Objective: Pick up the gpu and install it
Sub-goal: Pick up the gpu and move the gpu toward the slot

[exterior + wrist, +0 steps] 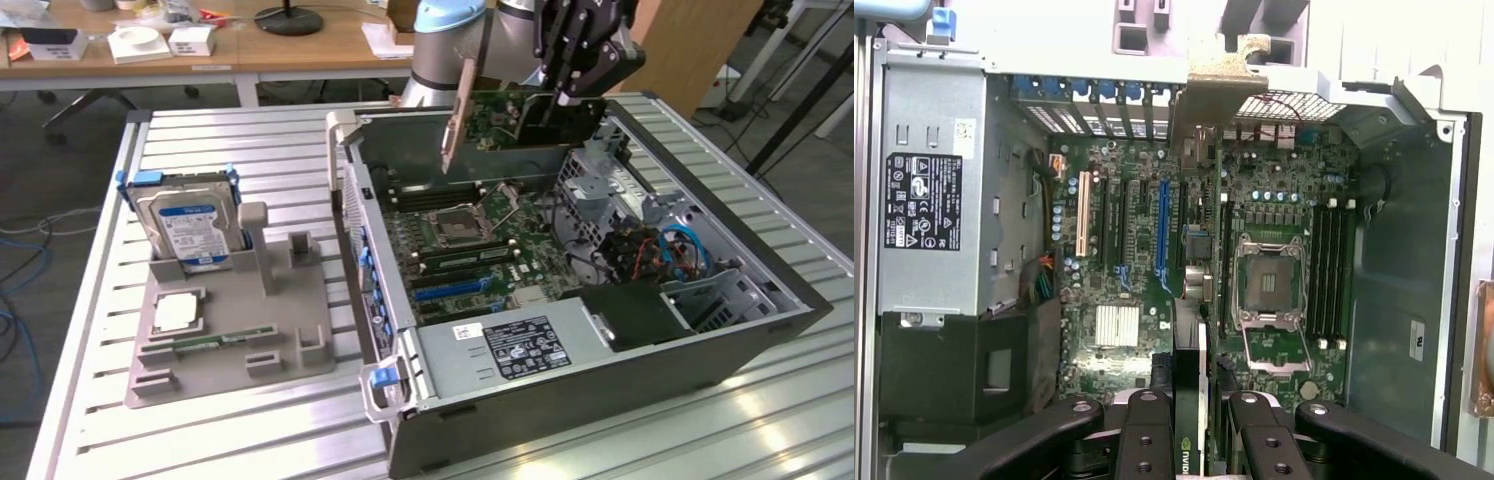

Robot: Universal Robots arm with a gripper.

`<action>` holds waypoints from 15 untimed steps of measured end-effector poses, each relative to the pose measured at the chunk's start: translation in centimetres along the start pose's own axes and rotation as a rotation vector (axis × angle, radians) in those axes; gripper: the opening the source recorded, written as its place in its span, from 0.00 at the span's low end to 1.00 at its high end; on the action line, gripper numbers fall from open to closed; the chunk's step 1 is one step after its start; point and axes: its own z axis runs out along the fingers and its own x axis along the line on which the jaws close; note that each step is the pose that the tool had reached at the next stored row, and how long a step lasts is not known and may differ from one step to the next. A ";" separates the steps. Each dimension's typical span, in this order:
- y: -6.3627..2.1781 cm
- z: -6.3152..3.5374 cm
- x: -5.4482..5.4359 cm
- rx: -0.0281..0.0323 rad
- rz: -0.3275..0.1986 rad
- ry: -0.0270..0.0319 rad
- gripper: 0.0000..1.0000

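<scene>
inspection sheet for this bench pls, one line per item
surface: slatted metal table
job's things: gpu held on edge over the open computer case, not yet seated
clutter: hard drive standing in a grey fixture
tool: tool shut on the gpu from above
cables: blue cables inside the case
surroundings: wooden desk behind, with small boxes

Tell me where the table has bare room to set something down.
Bare slats of the ribbed metal table lie beyond the grey plastic parts holder, and at the near corner in front of the open black computer case. Inside it is crowded.
</scene>
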 end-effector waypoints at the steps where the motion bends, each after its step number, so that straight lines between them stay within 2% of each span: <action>1: 0.00 0.01 0.0 -0.0001 0.000 -0.0002 0.26; 5: 0.00 0.14 0.0 0.0003 0.000 -0.0022 0.26; 8: -0.02 0.54 0.0 0.0002 0.000 -0.0020 0.26; 15: -0.02 0.65 0.0 0.0000 0.000 -0.0018 0.26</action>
